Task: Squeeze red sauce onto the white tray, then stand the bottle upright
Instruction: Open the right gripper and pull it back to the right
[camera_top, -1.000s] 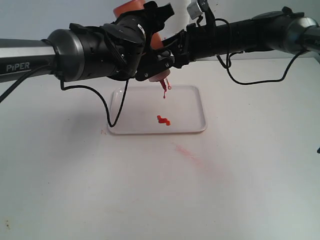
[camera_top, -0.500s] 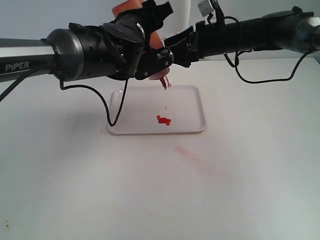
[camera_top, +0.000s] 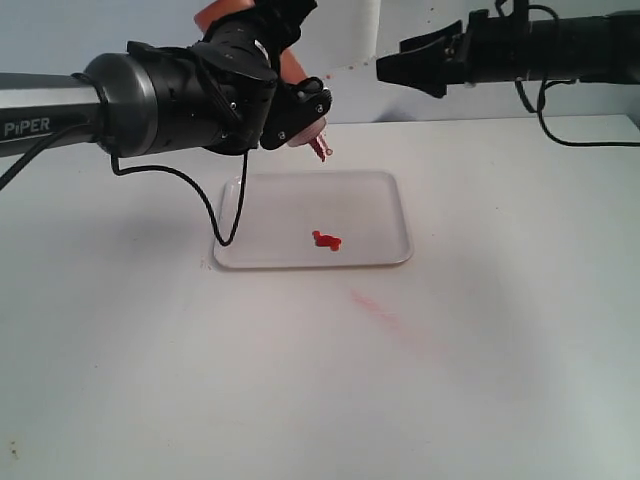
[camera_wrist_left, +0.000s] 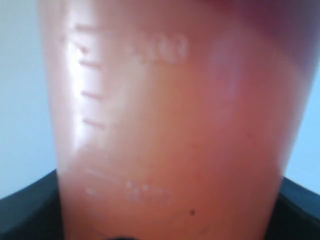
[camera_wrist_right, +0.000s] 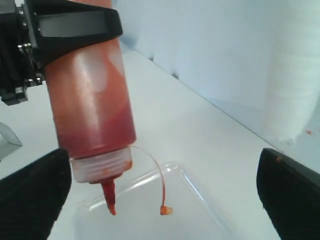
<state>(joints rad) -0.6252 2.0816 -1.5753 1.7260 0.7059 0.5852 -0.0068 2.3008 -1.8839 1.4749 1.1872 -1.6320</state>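
Left gripper (camera_top: 290, 105) clamped bottle (camera_wrist_right: 92, 100) nozzle-down above tray (camera_top: 395, 200), right gripper (camera_top: 395, 62) was pulling clear, open; advised slow rotation upright over tray to catch drips, base set flat.

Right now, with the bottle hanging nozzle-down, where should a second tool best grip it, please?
Probably the bare mid-body of the bottle, between the left tool and the cap collar, approached from the side: that stretch is straight and cylindrical, whereas the nozzle tapers.
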